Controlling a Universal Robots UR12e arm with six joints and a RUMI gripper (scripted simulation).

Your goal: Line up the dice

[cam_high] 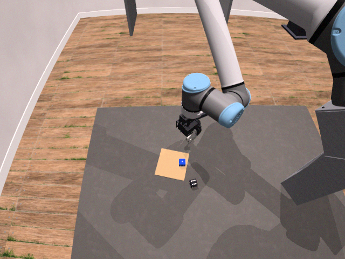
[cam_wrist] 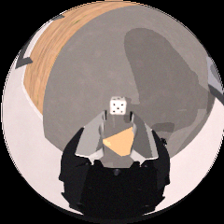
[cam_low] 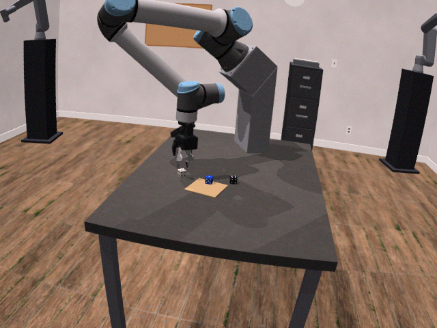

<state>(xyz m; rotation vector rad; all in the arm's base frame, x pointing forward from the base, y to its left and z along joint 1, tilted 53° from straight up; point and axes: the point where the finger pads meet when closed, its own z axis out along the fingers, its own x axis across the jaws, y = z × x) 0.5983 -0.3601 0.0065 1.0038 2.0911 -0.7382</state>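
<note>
The blue die (cam_high: 182, 162) (cam_low: 209, 180), showing one on top, sits flat on the tan mat (cam_high: 168, 164) (cam_low: 212, 191) (cam_wrist: 122, 142), near its edge on the base side. The black die (cam_high: 193, 183) (cam_low: 233, 179), six on top, lies on the table off the mat. The white die (cam_low: 181, 172) (cam_wrist: 118, 106), five on top, sits off the mat on the opposite side; the gripper hides it in the top view. My gripper (cam_high: 189, 140) (cam_low: 182, 165) (cam_wrist: 118, 111) points down, partly open and empty, its fingertips just above and beside the white die.
The robot's pedestal (cam_high: 309, 172) (cam_low: 259, 119) stands at the base side of the dark table (cam_high: 111, 156) (cam_low: 158, 212). The blue die stands between the white and black dice in the exterior view. Arm shadows cross the table.
</note>
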